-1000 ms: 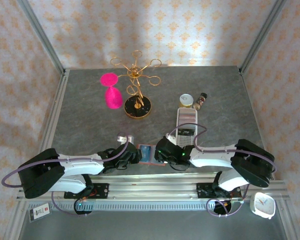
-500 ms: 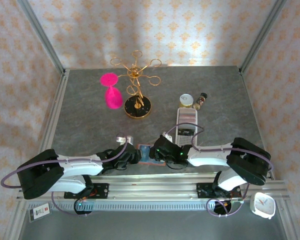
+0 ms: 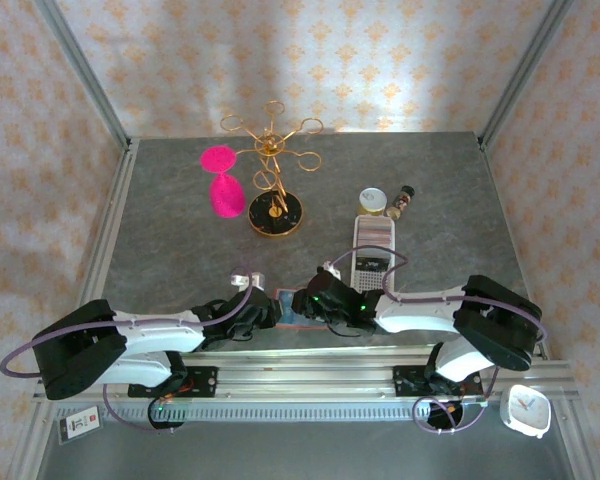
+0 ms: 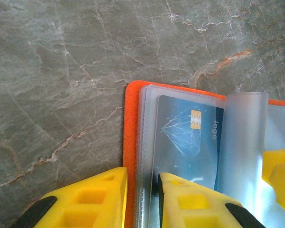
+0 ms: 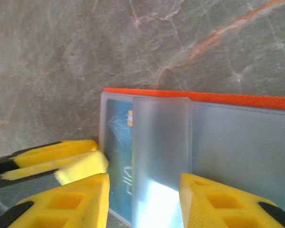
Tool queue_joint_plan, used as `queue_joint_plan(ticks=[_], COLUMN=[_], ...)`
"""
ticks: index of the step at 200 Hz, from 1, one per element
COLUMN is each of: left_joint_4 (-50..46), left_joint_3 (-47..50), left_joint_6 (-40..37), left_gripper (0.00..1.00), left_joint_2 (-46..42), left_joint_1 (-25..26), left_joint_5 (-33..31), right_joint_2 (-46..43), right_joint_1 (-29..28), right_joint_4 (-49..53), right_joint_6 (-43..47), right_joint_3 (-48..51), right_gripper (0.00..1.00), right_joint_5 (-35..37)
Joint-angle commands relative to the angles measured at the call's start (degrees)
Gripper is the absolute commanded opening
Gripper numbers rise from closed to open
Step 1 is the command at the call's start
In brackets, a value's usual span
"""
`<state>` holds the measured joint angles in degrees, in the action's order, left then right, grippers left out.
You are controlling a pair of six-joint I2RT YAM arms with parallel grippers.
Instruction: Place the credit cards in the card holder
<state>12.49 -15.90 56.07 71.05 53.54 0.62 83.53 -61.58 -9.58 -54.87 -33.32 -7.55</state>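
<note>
Card holder [image 3: 286, 302] lying open — credit card [image 4: 187, 137] tucked inside it.
Top view: my left gripper [image 3: 269, 311] and right gripper [image 3: 304, 304] flank it. Left wrist: fingers straddle its orange edge — pinching or not, I cannot tell. Right wrist: jaws spread over its clear sleeves.

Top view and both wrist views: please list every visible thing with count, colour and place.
table: one, grey marble, under everything
card holder: one, orange with clear sleeves, open between both tools
card: one, blue, inside a sleeve
stand: one, gold on black base, far centre
glass: one, pink, left of stand
tray: one, white, right of centre
jar: one, pale lid, behind tray
bottle: one, dark, beside jar
clock: one, white, near right corner
left tool: one, yellow, astride the holder's orange edge
right tool: one, yellow, open over a sleeve
</note>
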Motion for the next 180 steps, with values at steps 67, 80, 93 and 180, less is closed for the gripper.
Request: queue_joint_plan(ticks=[67, 80, 93, 180], left_joint_4=[-4.8, -4.7, -4.5, -4.4], left_joint_3=[2.5, 2.6, 2.9, 3.6], left_joint_6=[2.3, 2.5, 2.7, 3.5], left_gripper=[0.22, 0.22, 0.22, 0.21], left_joint_2=[1.2, 1.3, 1.3, 1.2], left_joint_1=[2.0, 2.0, 2.0, 2.0], left_joint_5=[5.8, 5.8, 5.8, 5.8], right_joint_2=[0.4, 0.7, 1.0, 2.8], right_joint_1=[-0.3, -0.2, -0.3, -0.3], right_joint_4=[-5.8, -8.0, -9.3, -15.5], right_joint_6=[-1.9, -2.5, -2.8, -4.6], right_joint_3=[-0.5, -0.1, -0.2, -0.3], right_gripper=[0.43, 0.43, 0.43, 0.43], right_joint_5=[-2.2, -3.1, -3.8, -5.7])
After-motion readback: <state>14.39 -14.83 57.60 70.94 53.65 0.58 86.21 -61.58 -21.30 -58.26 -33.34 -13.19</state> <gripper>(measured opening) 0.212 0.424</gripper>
